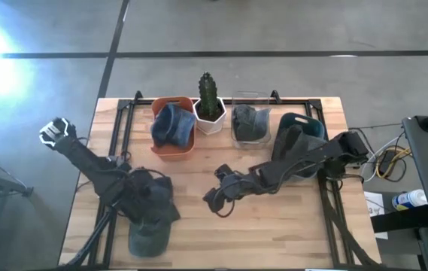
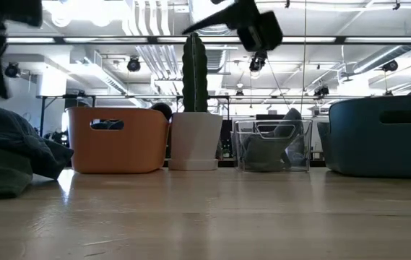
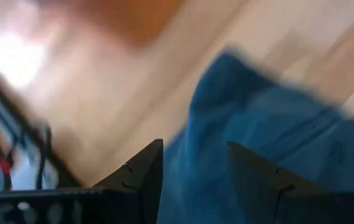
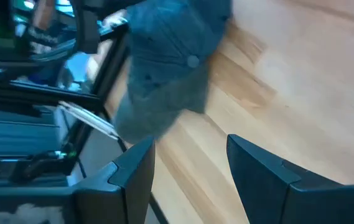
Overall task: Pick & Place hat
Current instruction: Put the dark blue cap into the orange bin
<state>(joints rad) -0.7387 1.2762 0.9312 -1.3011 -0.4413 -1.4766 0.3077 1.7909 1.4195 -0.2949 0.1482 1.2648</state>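
Two hats lie heaped at the table's near left: a dark blue hat (image 3: 270, 137) and, nearer the edge, a grey-green hat (image 1: 150, 239). In the low view the heap (image 2: 6, 155) rests on the wood at the left. My left gripper (image 3: 195, 180) hangs open over the blue hat, pointing steeply down; the high view shows it (image 1: 153, 205) above the heap. Whether its fingers touch the cloth does not show. My right gripper (image 1: 215, 202) stands open above the bare middle of the table, empty, and its wrist view (image 4: 189, 168) looks toward the heap (image 4: 170, 68).
Along the far edge stand an orange bin (image 1: 173, 129) with a blue hat in it, a cactus (image 1: 209, 98) in a white pot, a clear bin (image 1: 250, 124) holding a grey hat, and a teal bin (image 1: 304, 132). Bare wood lies at the near middle and right.
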